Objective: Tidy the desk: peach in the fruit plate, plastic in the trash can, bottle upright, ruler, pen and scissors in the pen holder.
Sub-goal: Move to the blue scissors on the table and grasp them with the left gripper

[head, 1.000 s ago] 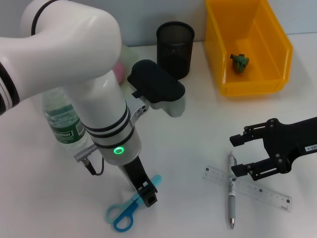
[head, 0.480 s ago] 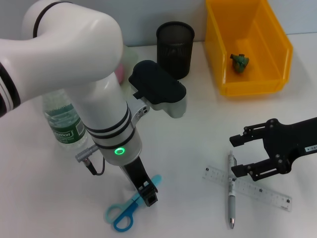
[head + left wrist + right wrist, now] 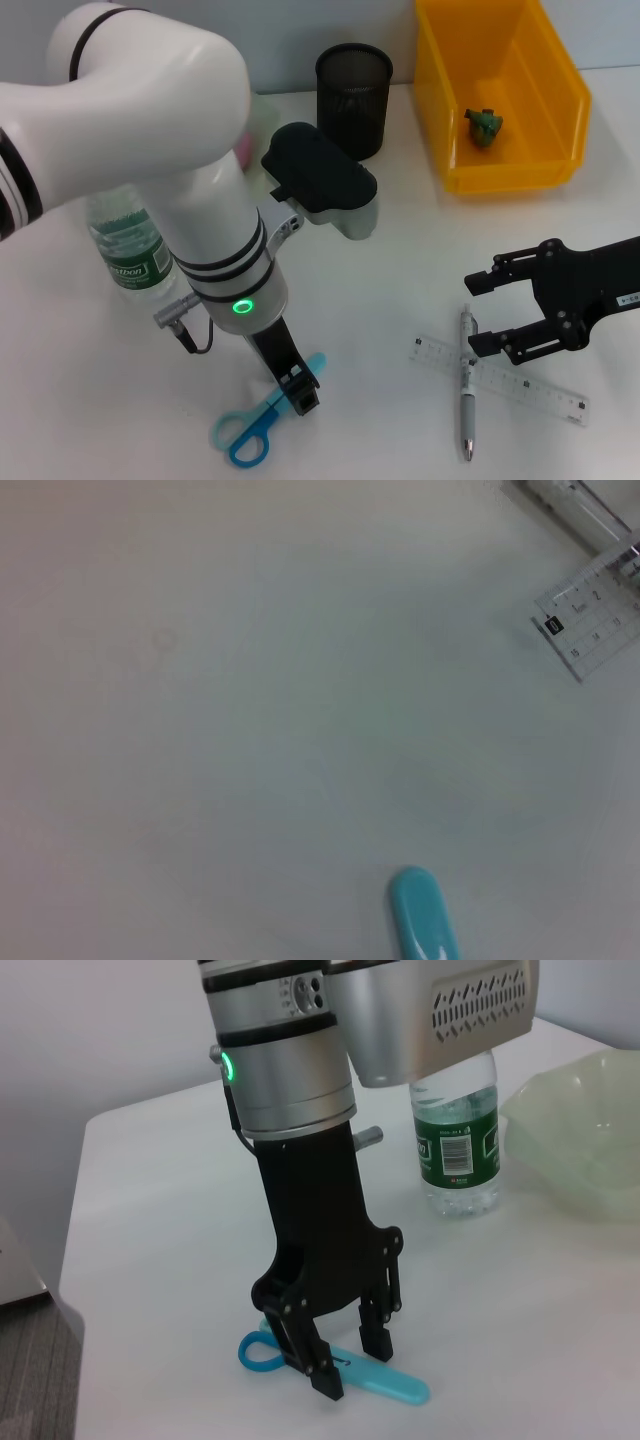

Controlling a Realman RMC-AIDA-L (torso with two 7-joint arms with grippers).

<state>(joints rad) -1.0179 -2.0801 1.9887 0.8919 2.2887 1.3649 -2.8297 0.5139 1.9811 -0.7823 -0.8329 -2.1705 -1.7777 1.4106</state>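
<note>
Blue-handled scissors (image 3: 250, 428) lie flat on the white desk (image 3: 400, 270) near its front edge. My left gripper (image 3: 298, 393) points straight down at them, open, one finger on each side of the closed blades (image 3: 395, 1388). To the right, the pen (image 3: 467, 398) lies across the clear ruler (image 3: 520, 385), with my open right gripper (image 3: 478, 312) just beside them. The bottle (image 3: 125, 245) stands upright behind my left arm. A sliver of pink peach (image 3: 240, 148) shows at the fruit plate (image 3: 580, 1120). The pen holder (image 3: 354, 98) stands at the back.
The yellow trash can (image 3: 560, 110) at the back right holds a crumpled green piece (image 3: 484, 126). My bulky left arm hides much of the desk's left half. The left wrist view shows only the scissors tip (image 3: 425, 920), a ruler end (image 3: 590, 620) and part of the pen.
My left arm has drifted very slightly to the right above the scissors. The right gripper, pen, ruler and scissors have not moved.
</note>
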